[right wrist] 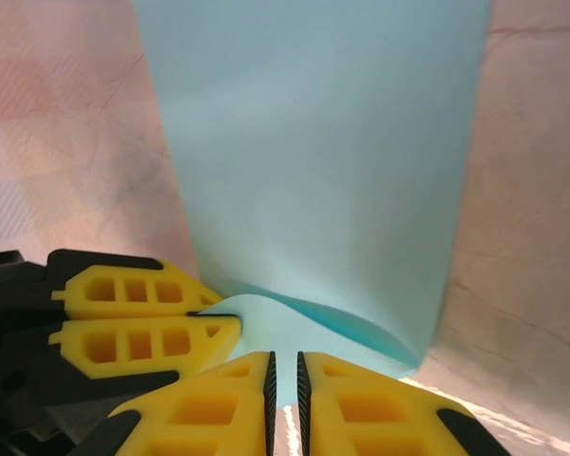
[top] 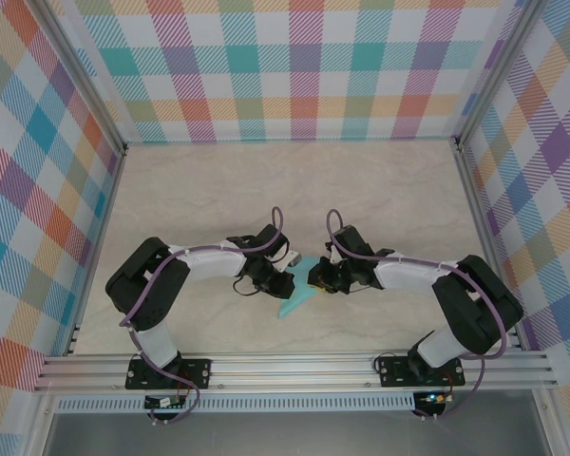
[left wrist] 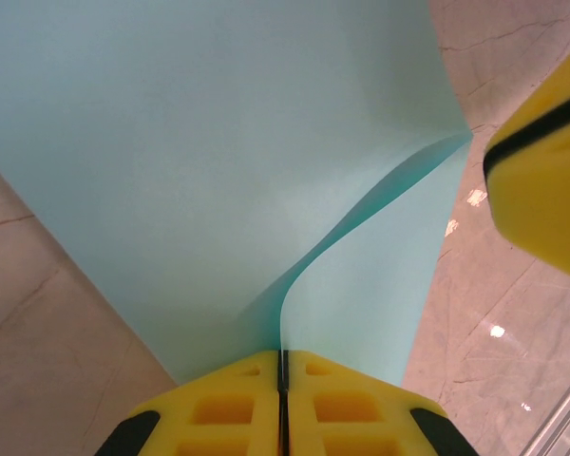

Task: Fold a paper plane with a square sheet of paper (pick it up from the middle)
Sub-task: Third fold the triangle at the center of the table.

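Yellow fingers of the left pincer (left wrist: 281, 359) are pressed flat together on the near edge of the sheet (left wrist: 199, 142), at the seam where two layers of the turquoise paper meet. In the left wrist view one layer spreads wide and flat. A second layer curls up from the clamped seam toward a corner at the right. Judgement: this clamp pins both layers so that the fold line cannot slide while the other arm works.

In the top view the sheet sits between the two pincers, near the front edge of the desk (top: 266, 190) and about midway between its left and right edges. One pointed corner reaches toward the front edge. Whether that corner rests on the desk or hangs just above it cannot be determined.

The right pincer (right wrist: 283, 375) faces the left one from just beside it. Its fingers stand almost together, and the folded edge of the sheet runs into the thin slit between them, but it does not grip the sheet. Judgement: the left grip alone holds the paper for creasing. The plane shape is not yet formed. Risk: an uneven pull may skew or tear the thin paper.
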